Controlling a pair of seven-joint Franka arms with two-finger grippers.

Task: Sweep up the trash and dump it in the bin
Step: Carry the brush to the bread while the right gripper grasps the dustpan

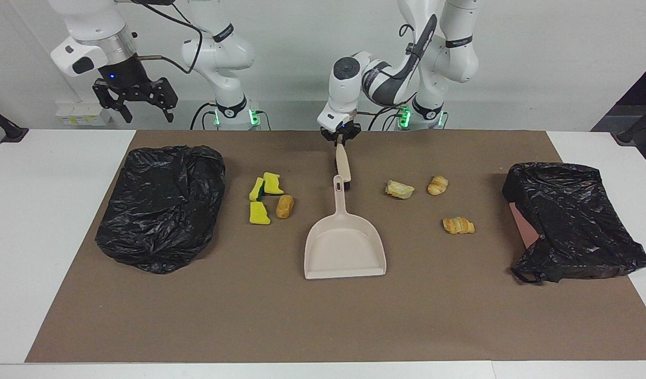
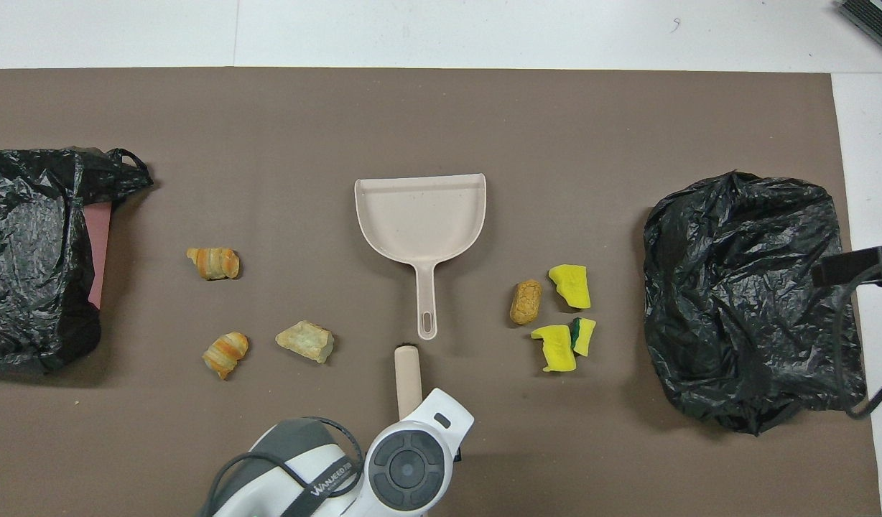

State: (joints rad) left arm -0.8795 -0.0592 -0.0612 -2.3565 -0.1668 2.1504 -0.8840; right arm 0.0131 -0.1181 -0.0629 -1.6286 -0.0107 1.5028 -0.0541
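On the brown mat (image 1: 323,316) lay the trash in two loose groups, one to each side of the beige dustpan (image 1: 345,247). Toward the right arm's end sat three yellow sponge bits (image 1: 264,197) with green backing, and touching distance from them a golden-brown bread piece (image 1: 284,206). Toward the left arm's end lay a pale bread chunk (image 1: 399,189), a small croissant piece (image 1: 437,185) beside it, and another croissant piece (image 1: 458,225) farther from the robots. The dustpan rested flat, its handle pointing toward the robots. Just at the handle's tip was the beige brush (image 1: 343,165), tilted, its black bristles near the mat, with the left gripper (image 1: 341,138) clamped tight on its upper end. A crumpled black bag (image 1: 162,205) lay toward the right arm's end, and a black-lined bin (image 1: 573,221) toward the left arm's end. Above the table edge near the crumpled bag, the right gripper (image 1: 133,102) waited in the air with jaws spread wide, holding nothing.
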